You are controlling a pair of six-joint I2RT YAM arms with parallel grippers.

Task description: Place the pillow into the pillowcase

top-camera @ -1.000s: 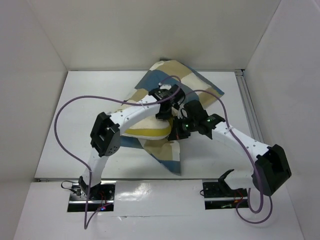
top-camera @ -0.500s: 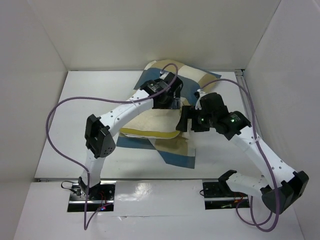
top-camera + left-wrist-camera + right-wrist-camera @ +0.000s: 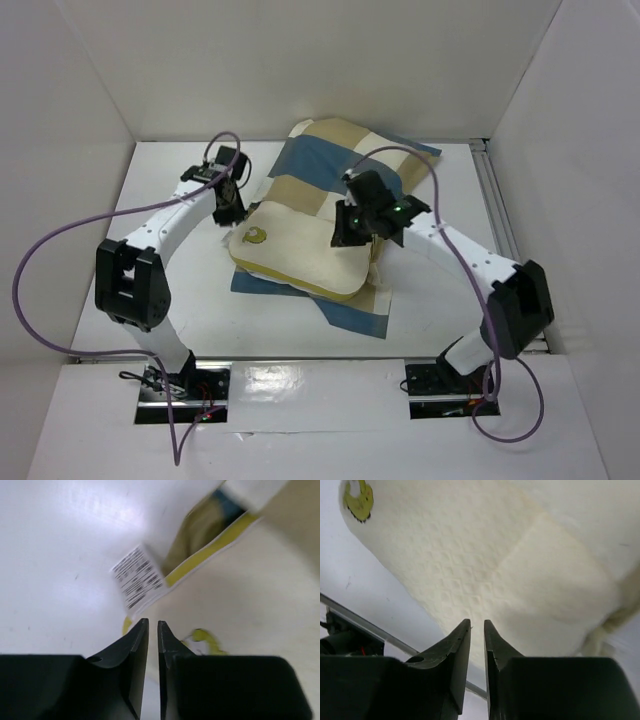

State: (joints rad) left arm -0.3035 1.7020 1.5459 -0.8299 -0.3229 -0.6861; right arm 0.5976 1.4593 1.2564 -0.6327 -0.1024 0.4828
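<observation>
The cream quilted pillow (image 3: 300,250) lies flat on top of the checked blue, tan and white pillowcase (image 3: 340,150), its yellow emblem (image 3: 253,237) toward the left. My left gripper (image 3: 226,215) hovers at the pillow's left corner, beside a barcode label (image 3: 137,577). Its jaws stand a narrow slit apart with nothing between them (image 3: 153,625). My right gripper (image 3: 345,235) hangs over the pillow's right half. A thin gap shows between its fingers (image 3: 477,624), which are clear of the pillow (image 3: 495,555).
White walls close in the table on three sides. A metal rail (image 3: 497,210) runs along the right edge. Purple cables (image 3: 60,240) loop off both arms. Bare white tabletop (image 3: 160,300) lies left of the pillow.
The left arm swung off the pillow's middle to its left corner. The right gripper shifted forward over the pillow. Both grippers opened wide, then narrowed. The pillow now lies flat and uncovered.
</observation>
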